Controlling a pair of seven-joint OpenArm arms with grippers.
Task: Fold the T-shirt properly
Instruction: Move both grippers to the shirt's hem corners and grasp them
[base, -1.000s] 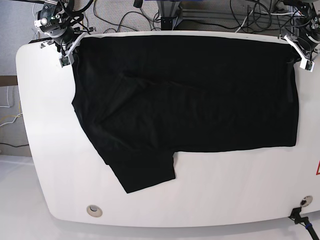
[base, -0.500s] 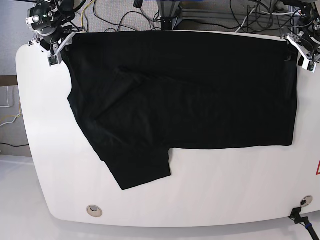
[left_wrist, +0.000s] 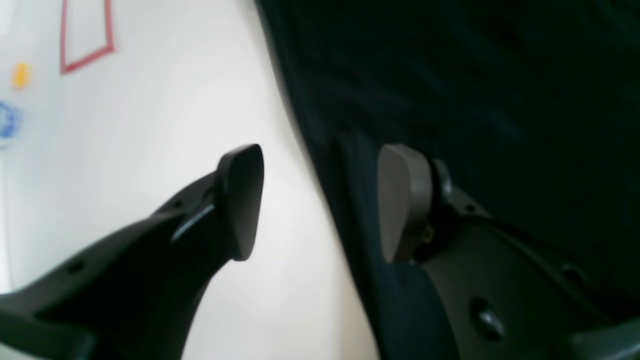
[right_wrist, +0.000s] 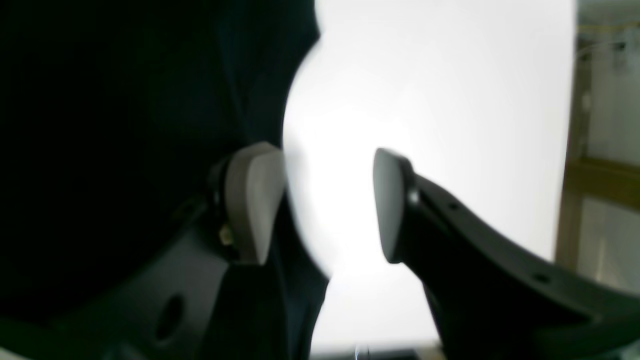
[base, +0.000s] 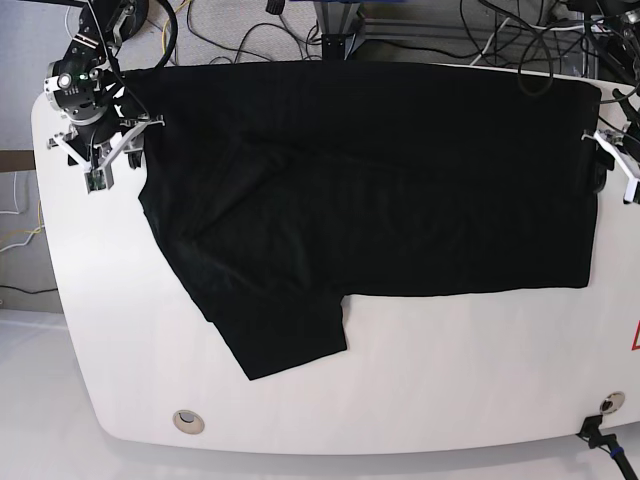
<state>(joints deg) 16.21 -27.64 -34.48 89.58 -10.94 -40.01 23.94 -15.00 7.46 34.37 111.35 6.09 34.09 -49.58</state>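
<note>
A black T-shirt (base: 380, 180) lies spread flat across a white table (base: 450, 370). The left gripper (left_wrist: 320, 205) and right gripper (right_wrist: 327, 202) straddle its side edges, jaws apart, gripping nothing.

Right claw (right_wrist: 327, 205): dark plastic arms with screw holes, grey rounded pads (right_wrist: 252, 202). Left claw (left_wrist: 320, 205): same dark build. Base view: white finger brackets, black cables, green circuit board on right wrist.

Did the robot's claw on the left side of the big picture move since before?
Yes. The right gripper moved along the white table, off the far corner, and now sits beside the T-shirt edge.
</note>
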